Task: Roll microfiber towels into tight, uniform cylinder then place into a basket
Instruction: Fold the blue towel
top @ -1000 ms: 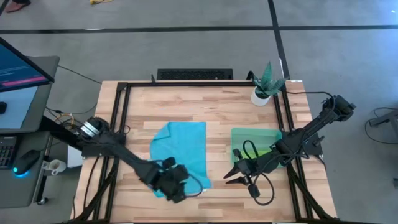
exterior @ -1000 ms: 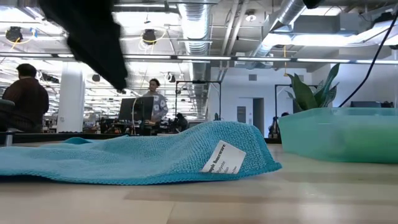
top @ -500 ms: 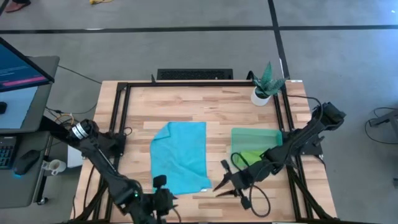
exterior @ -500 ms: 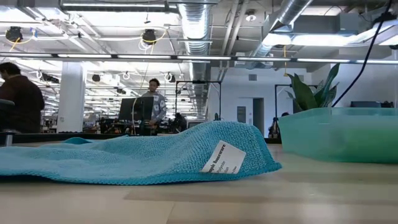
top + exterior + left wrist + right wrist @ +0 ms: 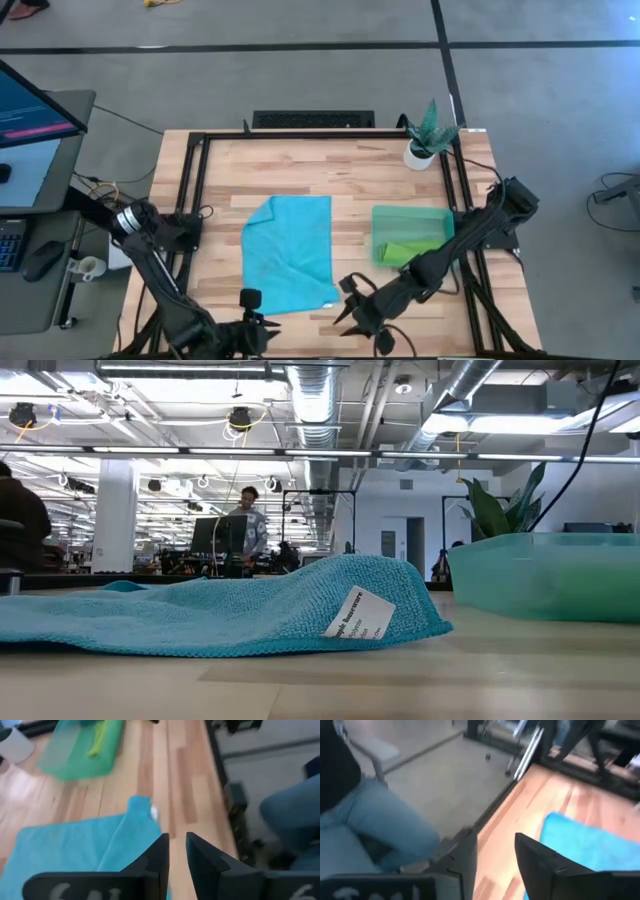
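A turquoise towel [image 5: 290,250] lies spread on the table's middle, and its near part [image 5: 220,615] is humped and creased. A white label [image 5: 358,615] sits at its near right corner. The green basket [image 5: 410,212] stands to its right and holds a lime green towel [image 5: 408,254]. My left gripper [image 5: 258,318] hovers at the table's near edge, left of the labelled corner. Its fingers stand narrowly apart with nothing between them [image 5: 177,852]. My right gripper [image 5: 345,305] hovers open just right of that corner, also with nothing between its fingers [image 5: 495,855].
A white plant pot [image 5: 420,152] stands at the far right corner. Black frame rails [image 5: 195,190] run along the table's sides. A seated person's leg [image 5: 370,830] shows beyond the near edge. Bare wood lies between the towel and the basket.
My left gripper has swung from above the turquoise towel's near left part toward the table's near edge, clear of the cloth. My right gripper has moved from beside the basket toward the near edge and left, toward the towel's labelled corner. The towel has stayed put.
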Controlling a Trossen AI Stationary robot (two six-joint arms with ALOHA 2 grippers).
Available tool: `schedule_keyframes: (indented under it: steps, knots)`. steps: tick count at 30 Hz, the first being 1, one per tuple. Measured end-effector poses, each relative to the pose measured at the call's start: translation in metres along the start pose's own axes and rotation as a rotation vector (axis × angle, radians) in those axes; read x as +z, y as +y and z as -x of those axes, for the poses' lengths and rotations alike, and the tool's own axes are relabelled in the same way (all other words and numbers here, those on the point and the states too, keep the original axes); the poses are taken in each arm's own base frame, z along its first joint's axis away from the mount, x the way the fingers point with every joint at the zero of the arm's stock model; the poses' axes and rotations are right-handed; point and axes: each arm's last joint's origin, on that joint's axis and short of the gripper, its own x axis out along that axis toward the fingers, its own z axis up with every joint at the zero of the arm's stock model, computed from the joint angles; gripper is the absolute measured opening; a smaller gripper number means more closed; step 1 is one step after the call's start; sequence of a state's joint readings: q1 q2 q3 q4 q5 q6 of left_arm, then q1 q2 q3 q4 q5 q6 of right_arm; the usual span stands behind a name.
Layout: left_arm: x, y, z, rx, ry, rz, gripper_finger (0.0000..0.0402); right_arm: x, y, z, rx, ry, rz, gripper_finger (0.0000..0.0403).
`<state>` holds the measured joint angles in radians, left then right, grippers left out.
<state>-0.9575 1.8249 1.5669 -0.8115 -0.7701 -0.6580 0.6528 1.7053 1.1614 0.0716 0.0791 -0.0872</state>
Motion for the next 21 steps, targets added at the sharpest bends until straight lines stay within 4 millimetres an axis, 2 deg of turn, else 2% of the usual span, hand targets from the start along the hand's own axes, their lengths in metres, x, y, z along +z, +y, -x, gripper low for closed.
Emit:
schedule_keyframes:
  steps: [7,13,17,21]
  knots:
    - [-0.015,-0.008,-0.031,0.068,0.078,-0.086,0.0047,-0.011,0.003,-0.010,0.009,0.056,0.010,0.0211]
    - [-0.015,-0.004,-0.050,0.054,0.141,-0.017,0.0054,-0.013,0.003,-0.010,0.010,0.074,0.069,0.0237]
    - [-0.011,0.003,-0.057,0.037,0.181,0.081,0.0080,-0.014,0.000,-0.010,0.006,0.085,0.085,0.0240]
    - [-0.011,0.006,-0.061,0.001,0.230,0.108,0.0126,-0.019,-0.005,-0.011,-0.003,0.094,0.098,0.0240]
